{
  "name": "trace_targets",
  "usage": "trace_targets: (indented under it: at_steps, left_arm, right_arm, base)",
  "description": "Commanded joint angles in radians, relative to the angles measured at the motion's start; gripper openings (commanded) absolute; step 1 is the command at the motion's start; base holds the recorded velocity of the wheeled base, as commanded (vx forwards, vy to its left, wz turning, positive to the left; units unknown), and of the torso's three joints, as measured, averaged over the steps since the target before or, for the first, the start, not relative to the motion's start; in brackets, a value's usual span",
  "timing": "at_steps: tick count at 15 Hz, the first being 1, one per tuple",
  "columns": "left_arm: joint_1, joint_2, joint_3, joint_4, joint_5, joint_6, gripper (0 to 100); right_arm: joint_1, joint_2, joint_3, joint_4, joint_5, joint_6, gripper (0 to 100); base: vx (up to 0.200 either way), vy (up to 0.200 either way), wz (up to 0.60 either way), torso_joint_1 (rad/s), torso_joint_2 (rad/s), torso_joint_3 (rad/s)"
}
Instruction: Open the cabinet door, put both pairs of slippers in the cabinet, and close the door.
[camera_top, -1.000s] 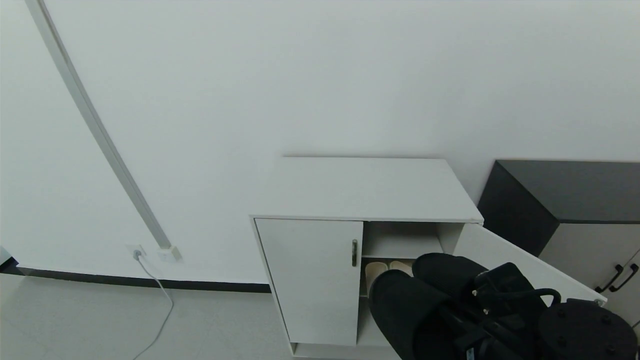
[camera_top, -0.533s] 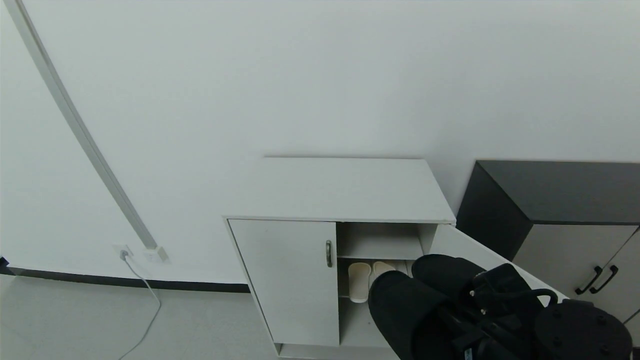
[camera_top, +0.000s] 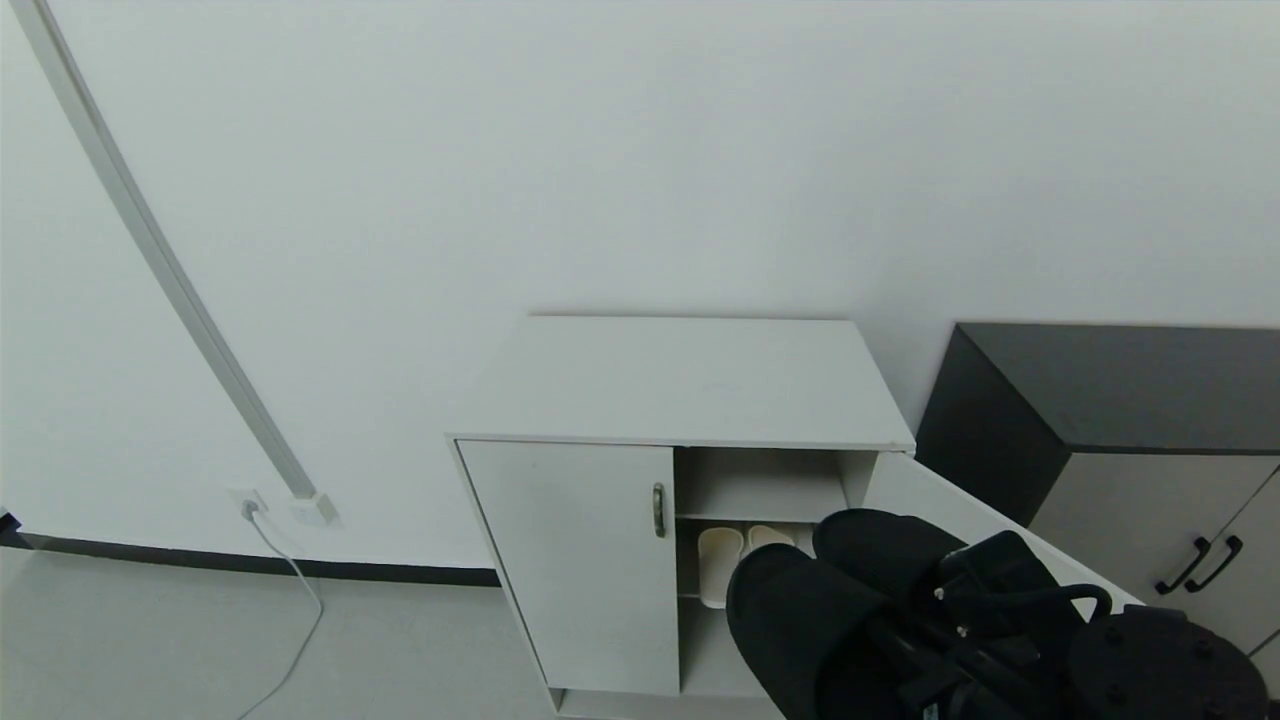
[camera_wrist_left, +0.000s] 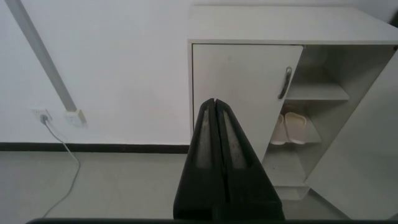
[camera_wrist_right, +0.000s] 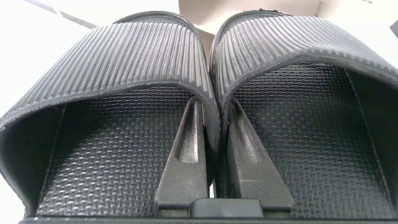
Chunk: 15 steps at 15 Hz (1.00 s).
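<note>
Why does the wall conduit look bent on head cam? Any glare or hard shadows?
Head view: the conduit bows, likely wide-angle distortion; the light is even, with a soft shadow behind the cabinet top and a shaded interior. Left wrist view: the conduit looks straighter, with no glare. Right wrist view: the black slippers are dark against a bright, washed-out background.

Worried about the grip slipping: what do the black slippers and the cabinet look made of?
The black slippers: likely soft rubber or foam, matte; ribbed straps and pebbled footbeds show moulding. The cabinet: probably laminated board, smooth matte white, with flat panels and thin square edges.
</note>
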Motion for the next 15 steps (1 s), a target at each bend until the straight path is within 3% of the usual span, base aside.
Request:
trace_targets:
  at_steps: [1,12,15]
  left_arm:
    - [0.0,0.001,0.0,0.0,0.0,-0.001,0]
    - [0.0,0.001,0.0,0.0,0.0,0.001,0]
    - [0.0,0.001,0.0,0.0,0.0,-0.001,0]
  right_arm:
    - [0.001,0.001,0.0,0.0,0.0,0.0,0]
    - [0.021,0.001,0.003,0.0,0.0,0.001,0]
    - [0.023,0.003,0.005,0.0,0.001,0.003,0]
  base:
    - [0.0,0.0,0.0,0.0,0.0,0.0]
    - [0.0,0.0,0.0,0.0,0.0,0.0]
    - [0.0,0.0,0.0,-0.139,0.29,0.154]
